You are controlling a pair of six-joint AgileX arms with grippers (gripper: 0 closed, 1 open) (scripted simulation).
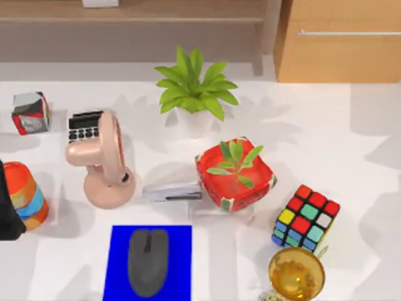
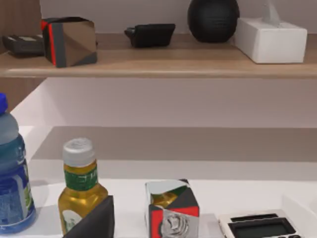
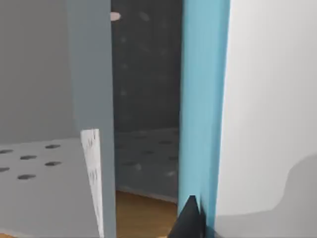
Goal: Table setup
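Our left arm (image 1: 7, 207) sits at the left edge of the table, a dark shape next to the striped cup (image 1: 26, 195). We cannot tell if its gripper is open or shut. Our right arm is parked off to the side, and its wrist camera looks at a blue panel (image 3: 204, 99) and grey walls with little holes. We cannot tell about that gripper either.

Nothing is being held that we can see. The dark mouse (image 1: 148, 261) already lies on the blue mat (image 1: 119, 263) at the front of the table, so we think that part is done. The rest looks scattered, so we guess tidying is still left.

The mouse is smooth and rounded. The mat is flat and square. The pink fan (image 1: 103, 164) has a round head and a round foot, and it stands just in front of the calculator (image 1: 83, 126). A shiny grey stapler (image 1: 171, 192) lies between the fan and the red pot (image 1: 235, 175) with a small green plant. The colour cube (image 1: 305, 217) is blocky with bright squares. Beside it is a gold, shiny cup (image 1: 296, 274).
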